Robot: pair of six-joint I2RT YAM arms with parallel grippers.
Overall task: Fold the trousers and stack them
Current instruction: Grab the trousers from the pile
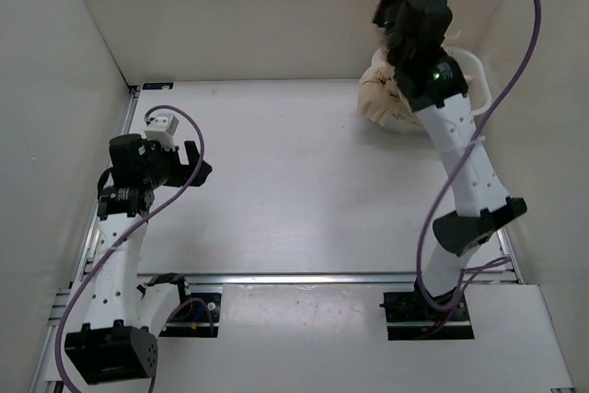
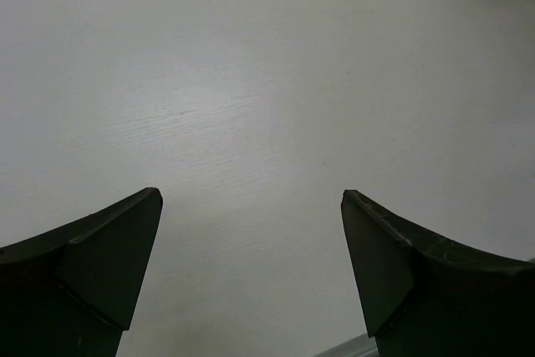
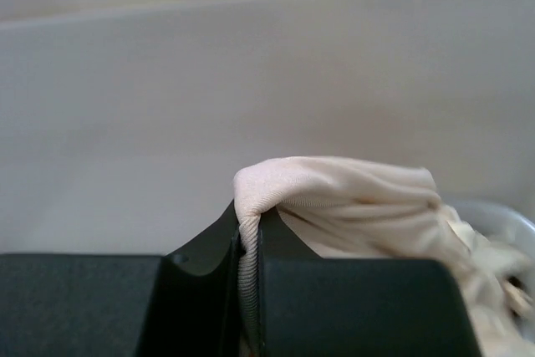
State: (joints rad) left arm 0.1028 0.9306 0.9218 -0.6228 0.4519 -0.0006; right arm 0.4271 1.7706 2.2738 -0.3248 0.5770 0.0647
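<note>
Right gripper (image 3: 248,238): clamped on a narrow ridge of beige cloth, the fold pinched between both fingers high above the heap.
Trousers (image 1: 383,95): crumpled in a heap at the far right corner, in and over the white plastic basket (image 1: 476,69); number of pairs not readable.
Left gripper (image 2: 251,198): jaws spread wide, nothing between them, over bare table (image 1: 294,181) at the near left, well apart from the heap.
Step, as judged: drawing 1 pair out of the basket toward open table.
Progress, as judged: early; nothing laid flat, nothing folded, no stack.
Risk 1: a thin pinch near the fingertips; soft fabric likely to slide free under the weight of trailing legs.
Risk 2: possibly more than 1 layer caught; whole bundle dragged out together.
Risk 3: legs snagging on the rim; light basket tipping or sliding with the pull.
Risk 4: grasp point unclear, waistband or mid-leg; a poor point means a twisted garment, hard to flatten.
Risk 5: left arm far off; no second grip ready for spreading.
</note>
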